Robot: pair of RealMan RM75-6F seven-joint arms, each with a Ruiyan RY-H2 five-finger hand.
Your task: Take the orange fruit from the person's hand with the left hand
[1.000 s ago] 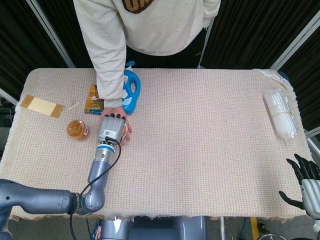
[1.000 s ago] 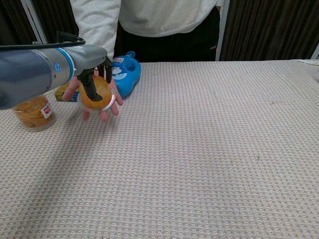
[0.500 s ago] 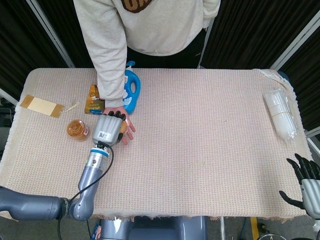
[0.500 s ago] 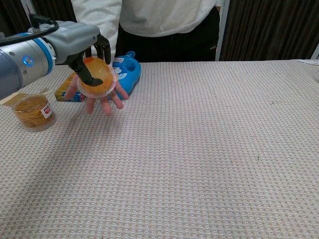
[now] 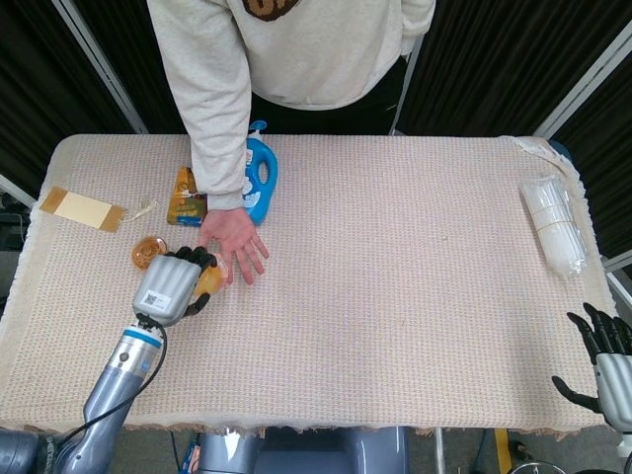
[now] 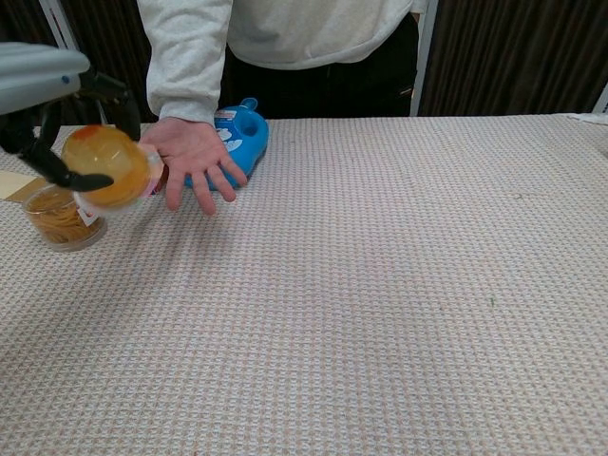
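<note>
The orange fruit (image 6: 103, 164), a round orange ball with a white band, sits in my left hand (image 6: 66, 123), whose dark fingers wrap around it above the table. In the head view the left hand (image 5: 170, 285) shows from above with a sliver of the orange fruit (image 5: 210, 280) peeking out at its right side. The person's hand (image 6: 195, 157) lies palm up and empty just to the right, fingers spread, apart from the fruit. My right hand (image 5: 604, 357) hangs off the table's front right corner, fingers spread, holding nothing.
A blue detergent bottle (image 5: 259, 176) and a yellow snack packet (image 5: 184, 197) lie behind the person's hand. A clear jar (image 6: 62, 217) of amber contents stands just behind and left of my left hand. A stack of clear cups (image 5: 556, 225) lies at the right edge, a brown tag (image 5: 81, 208) at far left.
My left hand lifted the orange fruit off the person's palm and carried it left, toward the front, short of the jar. The person's hand stays open and is now empty.
</note>
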